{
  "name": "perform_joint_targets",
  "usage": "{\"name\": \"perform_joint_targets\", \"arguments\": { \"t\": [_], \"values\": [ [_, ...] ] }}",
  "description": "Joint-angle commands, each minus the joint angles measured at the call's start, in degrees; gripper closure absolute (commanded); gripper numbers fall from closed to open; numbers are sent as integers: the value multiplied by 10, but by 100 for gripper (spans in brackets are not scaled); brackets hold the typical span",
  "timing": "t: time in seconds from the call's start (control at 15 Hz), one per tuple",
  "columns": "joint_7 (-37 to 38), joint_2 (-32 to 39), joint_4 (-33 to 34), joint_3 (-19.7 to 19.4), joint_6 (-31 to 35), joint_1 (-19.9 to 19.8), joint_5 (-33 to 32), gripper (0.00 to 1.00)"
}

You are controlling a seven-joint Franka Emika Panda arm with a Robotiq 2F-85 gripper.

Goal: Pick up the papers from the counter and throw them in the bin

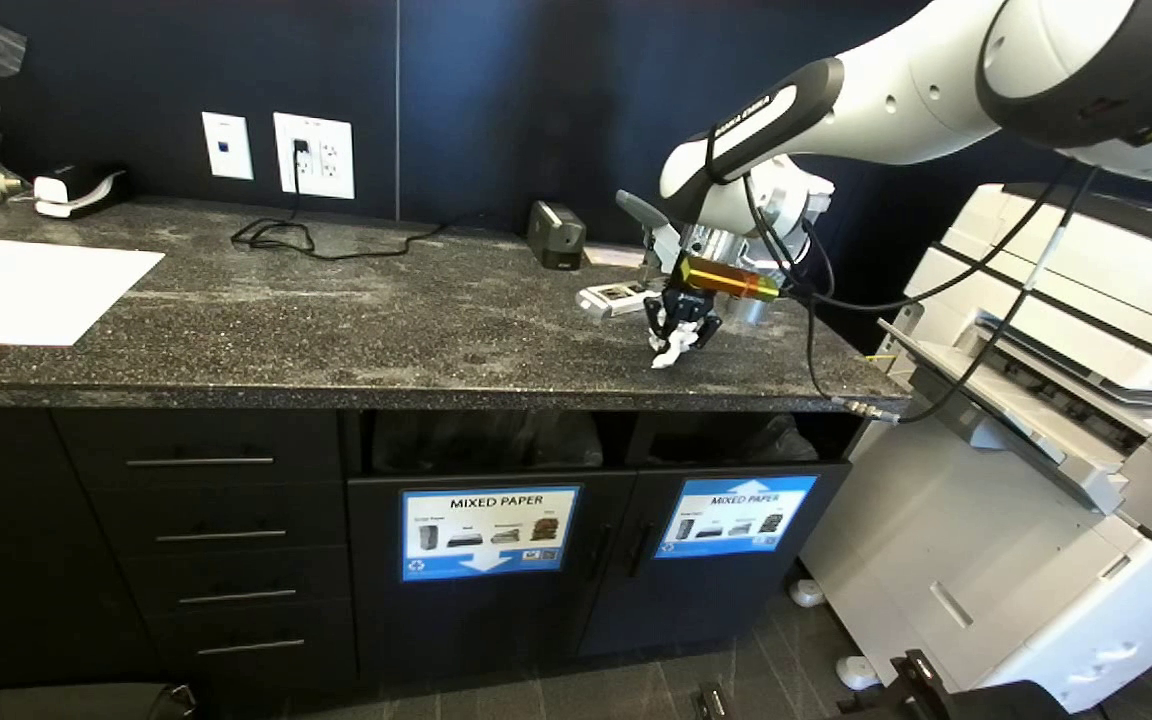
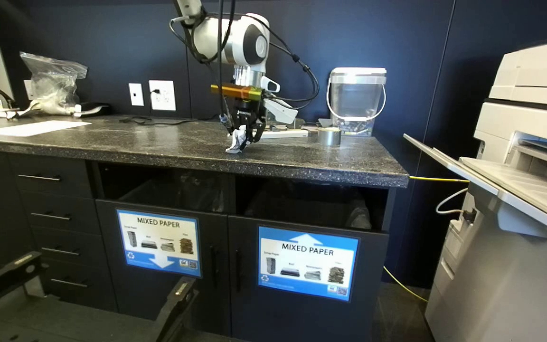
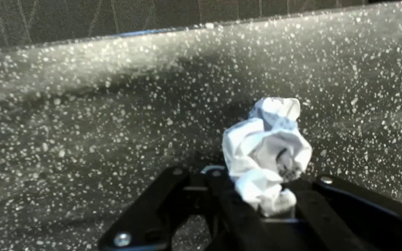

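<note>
Closest, in the wrist view, the claw (image 3: pixel 261 184) stands at the bottom of the frame, pinching a crumpled paper (image 3: pixel 266 150) right of centre over the counter (image 3: pixel 99 129). In an exterior view, the arm (image 1: pixel 896 100) slants from upper right and the paper sits right of centre, near the counter's front edge, with a flat sheet (image 1: pixel 36 295) at left and a printer (image 1: pixel 1006 520) at right. In an exterior view, the paper shows just left of centre, whether touching the counter I cannot tell, with tape (image 2: pixel 329 137) and a tub (image 2: pixel 356 100) to its right and bins (image 2: pixel 302 204) below.
</note>
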Motion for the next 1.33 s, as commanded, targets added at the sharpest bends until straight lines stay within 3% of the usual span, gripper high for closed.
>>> {"name": "perform_joint_targets", "arguments": {
  "t": [0.0,0.73,1.07,1.27],
  "values": [
    [-45,-72,-99,-4,16,-9,-2,94],
    [-179,-234,-384,2,198,-58,10,93],
    [-218,-239,-473,14,315,-79,28,93],
    [-251,-220,-513,43,396,-108,55,93]
  ]
}}
